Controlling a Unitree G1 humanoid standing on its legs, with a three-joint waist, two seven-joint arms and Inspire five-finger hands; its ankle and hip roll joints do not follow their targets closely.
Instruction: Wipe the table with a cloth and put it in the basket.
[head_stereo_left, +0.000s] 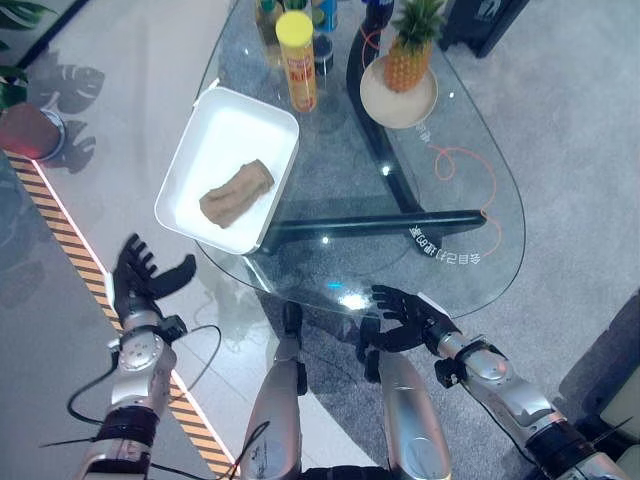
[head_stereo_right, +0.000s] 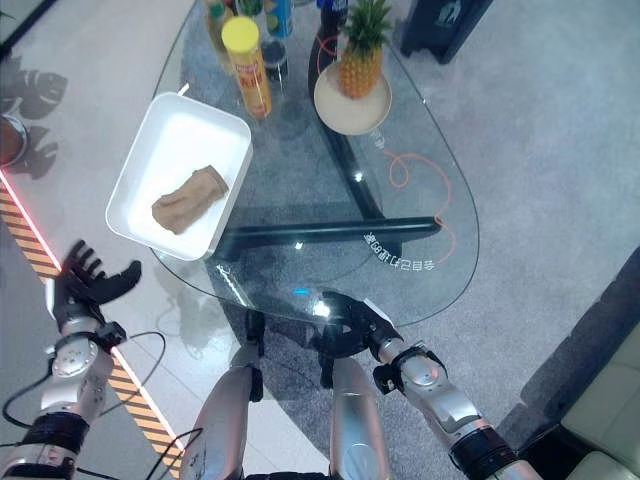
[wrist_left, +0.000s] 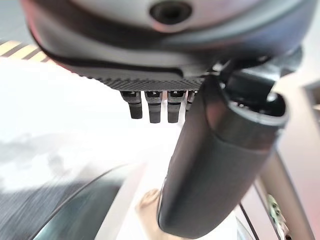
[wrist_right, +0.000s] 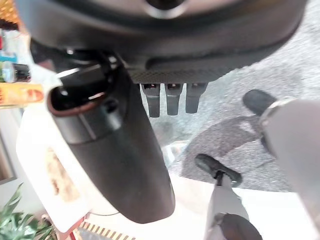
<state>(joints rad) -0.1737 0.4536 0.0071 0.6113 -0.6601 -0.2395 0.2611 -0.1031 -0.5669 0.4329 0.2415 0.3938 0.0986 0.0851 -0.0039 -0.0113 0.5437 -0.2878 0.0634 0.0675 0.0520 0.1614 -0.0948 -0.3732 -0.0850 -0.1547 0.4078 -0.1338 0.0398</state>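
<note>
A crumpled brown cloth (head_stereo_left: 236, 193) lies inside a white rectangular basket (head_stereo_left: 205, 140) on the left part of the glass table (head_stereo_left: 450, 210). My left hand (head_stereo_left: 138, 283) hangs open off the table's left side, below the basket, holding nothing. At the table's near edge my right hand (head_stereo_left: 405, 317) is open too, fingers relaxed and empty. The left wrist view shows its straight fingers (wrist_left: 152, 105) and thumb, with the cloth (wrist_left: 148, 206) past them. The right wrist view shows straight fingers (wrist_right: 172, 97) and the basket with the cloth (wrist_right: 56, 172) off to one side.
At the table's far end stand a yellow-lidded can (head_stereo_left: 297, 58), several bottles (head_stereo_left: 266, 20) and a pineapple (head_stereo_left: 410, 50) on a round plate (head_stereo_left: 398, 100). A dark table frame (head_stereo_left: 370, 225) runs under the glass. A striped floor line (head_stereo_left: 70, 235) lies to the left.
</note>
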